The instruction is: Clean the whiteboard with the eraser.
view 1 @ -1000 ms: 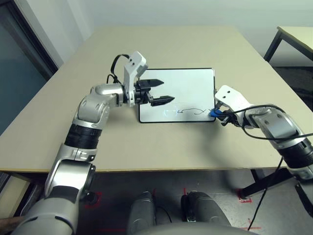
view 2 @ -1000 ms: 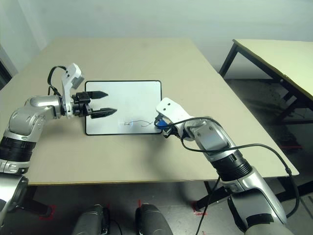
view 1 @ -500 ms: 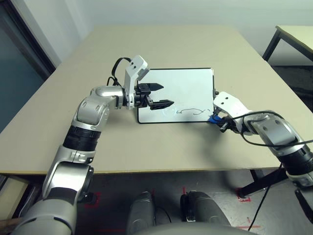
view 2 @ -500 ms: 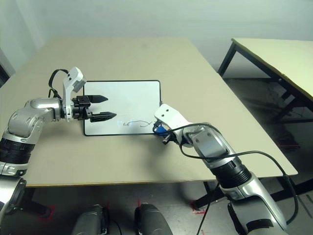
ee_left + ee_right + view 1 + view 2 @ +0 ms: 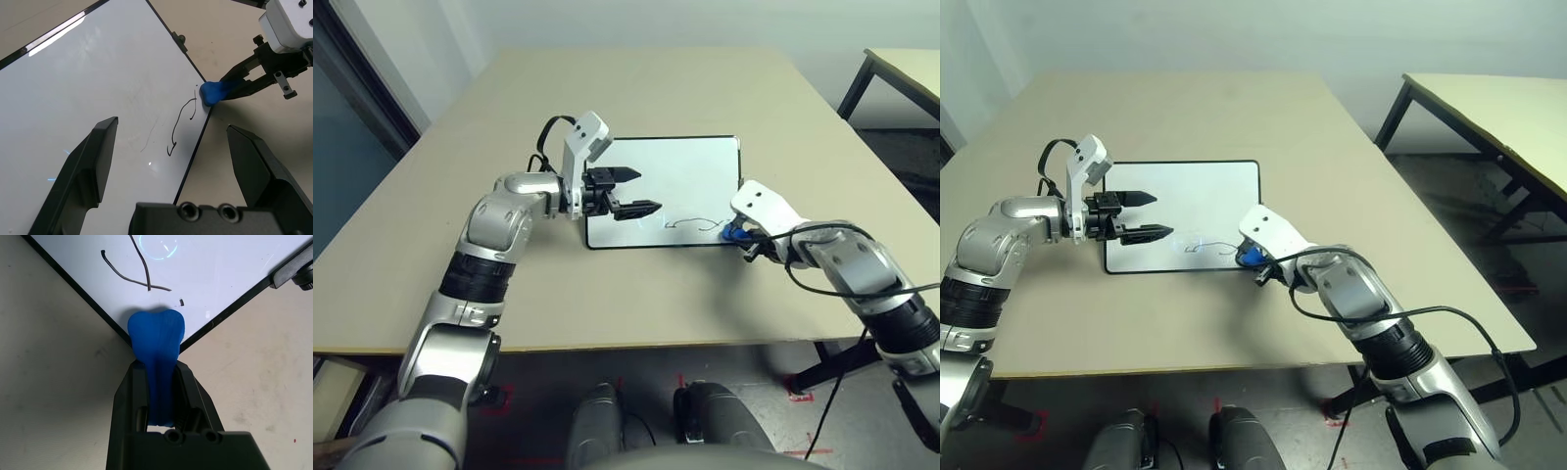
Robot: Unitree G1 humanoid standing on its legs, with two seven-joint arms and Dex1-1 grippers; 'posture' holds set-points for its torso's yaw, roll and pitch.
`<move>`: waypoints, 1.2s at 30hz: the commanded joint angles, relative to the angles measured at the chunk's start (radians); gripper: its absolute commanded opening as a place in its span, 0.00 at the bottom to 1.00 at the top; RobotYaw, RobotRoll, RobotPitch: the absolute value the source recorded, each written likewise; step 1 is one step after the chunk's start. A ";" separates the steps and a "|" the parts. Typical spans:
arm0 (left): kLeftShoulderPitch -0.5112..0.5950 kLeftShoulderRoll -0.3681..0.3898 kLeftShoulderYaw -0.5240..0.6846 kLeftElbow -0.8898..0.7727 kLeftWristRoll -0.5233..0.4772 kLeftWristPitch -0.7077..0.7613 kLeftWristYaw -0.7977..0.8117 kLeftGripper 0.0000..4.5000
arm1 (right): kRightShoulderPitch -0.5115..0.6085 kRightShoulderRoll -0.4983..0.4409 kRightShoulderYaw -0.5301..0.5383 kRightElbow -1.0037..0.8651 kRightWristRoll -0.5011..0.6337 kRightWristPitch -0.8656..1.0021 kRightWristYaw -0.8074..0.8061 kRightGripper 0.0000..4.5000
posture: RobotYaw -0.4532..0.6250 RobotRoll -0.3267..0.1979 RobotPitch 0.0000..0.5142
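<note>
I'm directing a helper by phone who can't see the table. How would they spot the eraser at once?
Find the whiteboard lying flat mid-table, then go to its near corner on the robot's right. There the right gripper is shut on the eraser, whose tip sits on that corner beside the black scribble. It is a small bright blue block, the one blue thing among white, black and beige.

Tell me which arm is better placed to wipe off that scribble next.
The right. Its gripper is shut on the blue eraser at the whiteboard corner nearest the scribble. The left gripper hovers open over the board's other side, holding nothing.
</note>
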 commanded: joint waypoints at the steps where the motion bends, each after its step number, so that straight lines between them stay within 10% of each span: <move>1: 0.010 0.003 -0.005 -0.017 -0.003 0.010 0.001 1.00 | -0.054 0.027 -0.015 0.092 -0.028 -0.043 -0.032 0.14 | 0.33 0.62 0.12; 36: 0.008 0.003 -0.003 -0.016 -0.005 0.011 0.005 1.00 | 0.049 -0.015 0.024 0.070 -0.064 0.010 -0.023 0.13 | 0.33 0.62 0.11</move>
